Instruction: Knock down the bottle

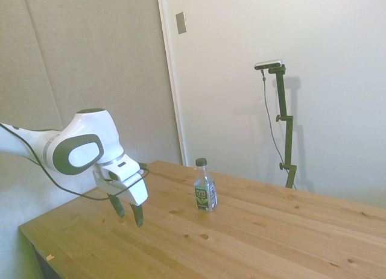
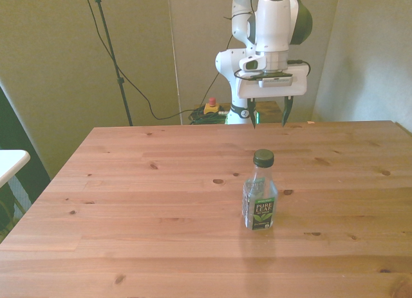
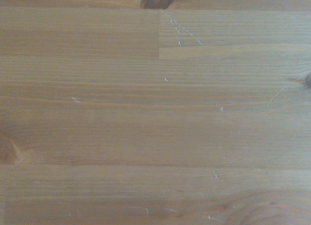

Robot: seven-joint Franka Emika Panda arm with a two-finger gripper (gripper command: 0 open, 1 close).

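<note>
The bottle (image 1: 205,188) (image 2: 259,194) stands upright on the wooden table (image 1: 253,237) (image 2: 161,214): small, clear plastic, dark cap, dark green-black label with white lettering. My gripper (image 1: 129,214) (image 2: 269,115) hangs low over the table near its far edge in the front view, well apart from the bottle. In the side view it is left of the bottle. Its two dark fingers (image 2: 285,111) point down and stand apart, open, with nothing between them. The wrist view holds only bare wood planks (image 3: 155,118); the bottle is out of that view.
A white surface edge (image 2: 9,161) shows at the front view's left, off the table. Cables and a small red-and-yellow box (image 2: 210,107) lie on a wooden stand behind the table. Walls stand close behind the table in the side view.
</note>
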